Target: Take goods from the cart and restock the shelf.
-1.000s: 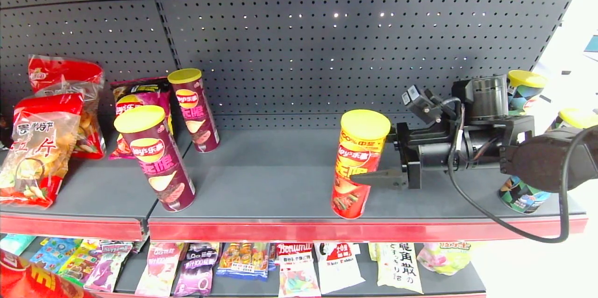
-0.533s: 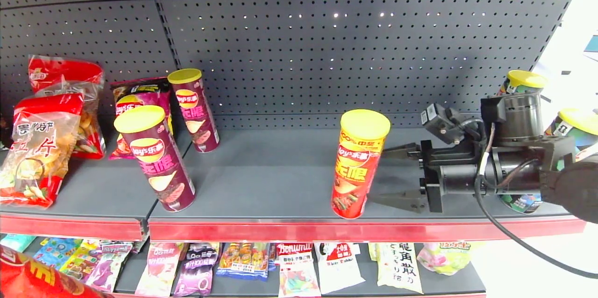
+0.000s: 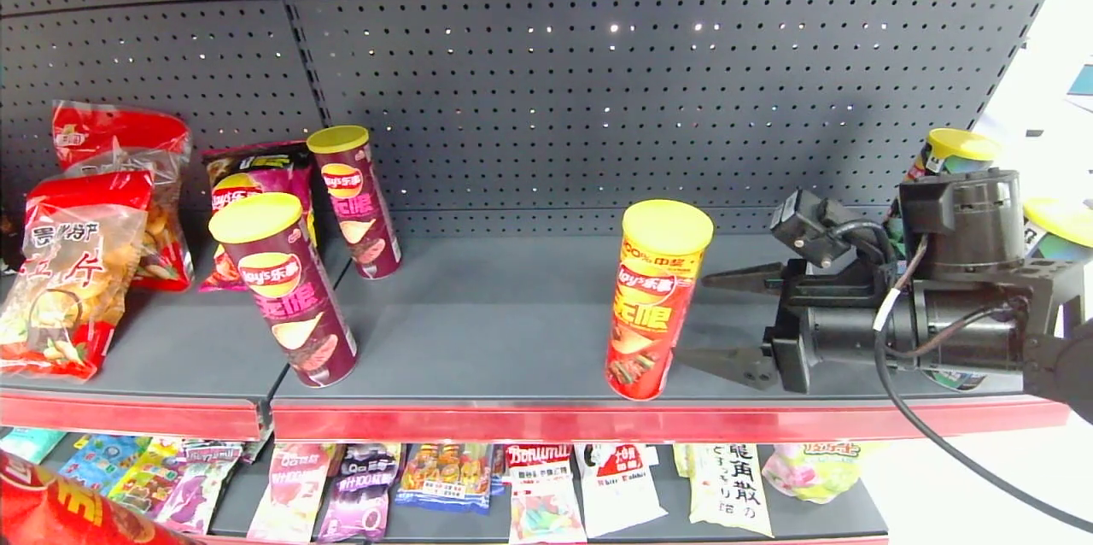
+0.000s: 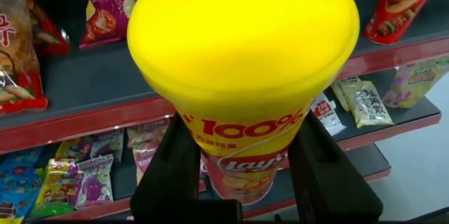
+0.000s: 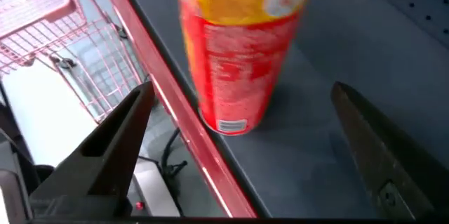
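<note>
A red chips can point(image 3: 656, 306) with a yellow lid stands upright near the front edge of the grey shelf point(image 3: 512, 331). My right gripper point(image 3: 726, 319) is open just to its right, with its fingertips point(image 3: 683, 355) close to the can and not touching it. In the right wrist view the same can point(image 5: 238, 48) stands ahead of the open right gripper point(image 5: 245, 154). My left gripper point(image 4: 245, 175) is shut on a second red chips can point(image 4: 242, 34) with a yellow lid, held in front of the shelf.
Two purple cans point(image 3: 286, 289) point(image 3: 354, 199) and snack bags point(image 3: 77, 263) fill the shelf's left part. Patterned cans point(image 3: 956, 152) stand behind my right arm. Packets point(image 3: 546, 485) line the lower shelf. A pink wire cart point(image 5: 42, 13) is below.
My right gripper has stayed open beside the red can on the shelf and drawn back to the right. The can has stayed upright.
</note>
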Available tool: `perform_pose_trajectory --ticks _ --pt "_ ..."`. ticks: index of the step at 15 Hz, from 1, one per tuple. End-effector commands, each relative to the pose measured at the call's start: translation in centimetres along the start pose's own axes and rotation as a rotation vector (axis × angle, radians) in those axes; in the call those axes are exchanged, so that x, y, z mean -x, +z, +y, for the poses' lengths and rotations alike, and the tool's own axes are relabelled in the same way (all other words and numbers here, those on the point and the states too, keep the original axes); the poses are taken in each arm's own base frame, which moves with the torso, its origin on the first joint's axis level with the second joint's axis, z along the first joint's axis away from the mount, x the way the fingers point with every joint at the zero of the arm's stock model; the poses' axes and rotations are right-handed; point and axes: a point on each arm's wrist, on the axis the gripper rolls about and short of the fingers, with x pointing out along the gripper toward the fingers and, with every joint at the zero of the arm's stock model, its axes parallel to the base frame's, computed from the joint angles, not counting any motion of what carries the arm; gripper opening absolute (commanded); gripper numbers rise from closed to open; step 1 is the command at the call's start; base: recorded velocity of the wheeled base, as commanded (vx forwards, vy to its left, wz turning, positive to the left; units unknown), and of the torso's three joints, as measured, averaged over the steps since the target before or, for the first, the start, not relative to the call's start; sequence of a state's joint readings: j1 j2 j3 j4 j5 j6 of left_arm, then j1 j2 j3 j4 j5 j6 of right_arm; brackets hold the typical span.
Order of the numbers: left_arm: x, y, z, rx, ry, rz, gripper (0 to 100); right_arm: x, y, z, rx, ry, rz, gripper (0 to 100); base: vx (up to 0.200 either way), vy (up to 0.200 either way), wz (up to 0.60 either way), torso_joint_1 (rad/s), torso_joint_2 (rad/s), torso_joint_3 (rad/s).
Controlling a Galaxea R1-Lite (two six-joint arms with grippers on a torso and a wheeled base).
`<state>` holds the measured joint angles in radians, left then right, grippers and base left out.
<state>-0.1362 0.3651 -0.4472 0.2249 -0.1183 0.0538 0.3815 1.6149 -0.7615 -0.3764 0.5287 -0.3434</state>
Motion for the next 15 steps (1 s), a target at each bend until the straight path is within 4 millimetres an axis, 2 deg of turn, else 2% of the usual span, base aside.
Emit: perform_pose_trajectory --ticks 1,6,9,10,15 --pt "0.0 0.0 0.0 0.000 0.000 0.000 0 -0.1 0.8 1.3 -0.034 -0.019 -0.004 100 0.000 0.000 0.00 0.000 0.00 0.000" --pt "0.0 0.0 0.0 0.000 0.000 0.000 0 -1.7 1.5 3.5 -0.141 -0.159 -0.023 100 0.000 0.000 0.00 0.000 0.00 0.000" --pt "-0.1 0.0 0.0 0.000 -0.002 0.004 0 -2.7 1.9 4.8 -0.163 -0.146 -0.036 100 0.000 0.000 0.00 0.000 0.00 0.000" --pt "-0.1 0.0 0.0 0.001 0.000 0.004 0 -2.9 1.9 4.8 -0.164 -0.152 -0.033 100 0.000 0.000 0.00 0.000 0.00 0.000" --pt "0.0 -0.1 0.0 0.000 0.000 0.003 0 -6.2 1.2 4.0 -0.156 -0.308 -0.070 100 0.000 0.000 0.00 0.000 0.00 0.000"
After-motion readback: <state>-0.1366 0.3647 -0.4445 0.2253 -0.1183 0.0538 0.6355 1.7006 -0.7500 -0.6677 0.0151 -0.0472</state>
